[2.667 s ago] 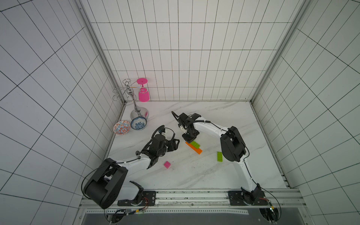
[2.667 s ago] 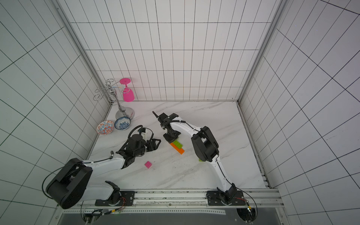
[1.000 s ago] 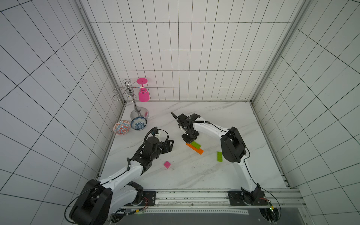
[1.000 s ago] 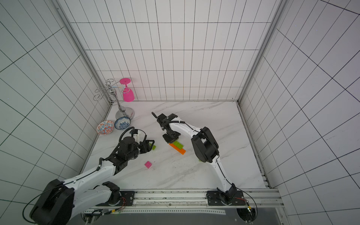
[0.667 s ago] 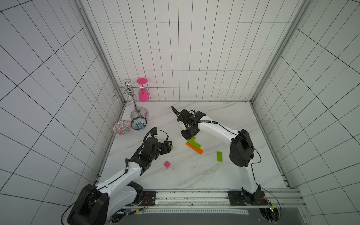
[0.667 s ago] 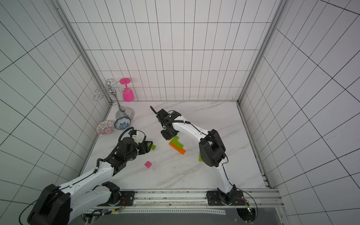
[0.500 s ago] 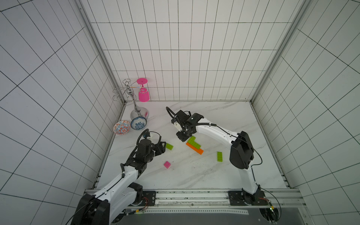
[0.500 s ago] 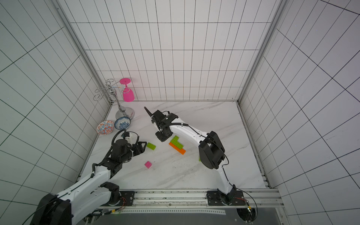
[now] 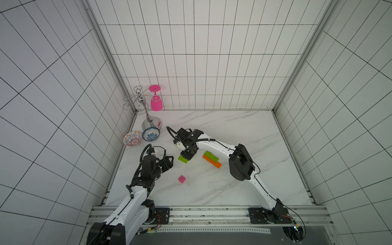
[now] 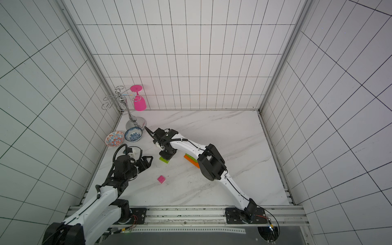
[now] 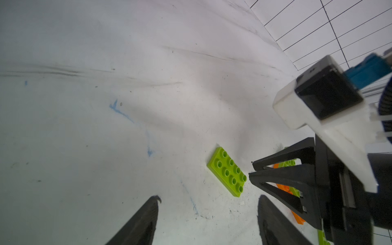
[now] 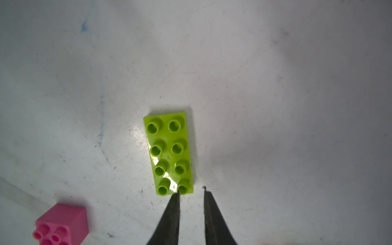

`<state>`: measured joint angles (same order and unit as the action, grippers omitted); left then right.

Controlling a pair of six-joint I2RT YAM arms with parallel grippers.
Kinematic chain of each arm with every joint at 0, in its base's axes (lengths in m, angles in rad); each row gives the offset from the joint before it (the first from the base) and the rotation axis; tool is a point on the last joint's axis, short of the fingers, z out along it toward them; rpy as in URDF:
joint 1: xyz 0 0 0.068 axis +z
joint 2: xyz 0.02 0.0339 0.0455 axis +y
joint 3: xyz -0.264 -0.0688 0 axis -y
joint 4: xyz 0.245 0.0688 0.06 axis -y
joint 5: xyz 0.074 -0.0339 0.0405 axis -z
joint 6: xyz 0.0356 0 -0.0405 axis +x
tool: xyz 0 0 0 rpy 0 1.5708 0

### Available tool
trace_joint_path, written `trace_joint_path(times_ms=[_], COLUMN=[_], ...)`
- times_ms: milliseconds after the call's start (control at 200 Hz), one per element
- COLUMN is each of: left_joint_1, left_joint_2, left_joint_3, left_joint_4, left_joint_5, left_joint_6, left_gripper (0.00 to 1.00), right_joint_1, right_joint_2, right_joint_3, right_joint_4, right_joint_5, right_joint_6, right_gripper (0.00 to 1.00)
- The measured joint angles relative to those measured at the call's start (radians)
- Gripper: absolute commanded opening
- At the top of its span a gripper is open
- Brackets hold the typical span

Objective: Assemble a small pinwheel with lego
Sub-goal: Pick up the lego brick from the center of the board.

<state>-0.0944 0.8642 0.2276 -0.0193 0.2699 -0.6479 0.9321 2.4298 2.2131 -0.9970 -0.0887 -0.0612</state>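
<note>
Bricks in both top views: two lime-green, a loose brick (image 9: 183, 159) and a stacked brick (image 9: 210, 154) on one orange bar (image 9: 213, 163); one pink brick (image 9: 182, 179). Only the left wrist view shows a third green piece (image 11: 322, 237). Empty, the left end effector (image 11: 209, 200) gapes wide; the right end effector (image 12: 191, 191), barely parted, grips nothing at the loose brick's end.

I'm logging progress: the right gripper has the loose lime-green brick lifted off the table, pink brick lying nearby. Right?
Not lifted: the right wrist view shows the lime-green brick lying flat on the table, the right gripper empty at its end. The pink brick does lie nearby.
</note>
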Motion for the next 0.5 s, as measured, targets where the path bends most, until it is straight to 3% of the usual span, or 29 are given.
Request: trace_joint_path(times_ms=[500], left_joint_1=[0.000], left_joint_2=[0.000], left_joint_3=[0.000], left_joint_4=[0.000], left_joint_5=[0.010], left_joint_6=[0.000], left_gripper=[0.75], right_joint_1=[0.000], right_joint_2=[0.052], right_joint_3=[0.054], right_joint_4=[-0.044], right_joint_5=[-0.014], right_joint_6=[-0.008], right_gripper=[0.21])
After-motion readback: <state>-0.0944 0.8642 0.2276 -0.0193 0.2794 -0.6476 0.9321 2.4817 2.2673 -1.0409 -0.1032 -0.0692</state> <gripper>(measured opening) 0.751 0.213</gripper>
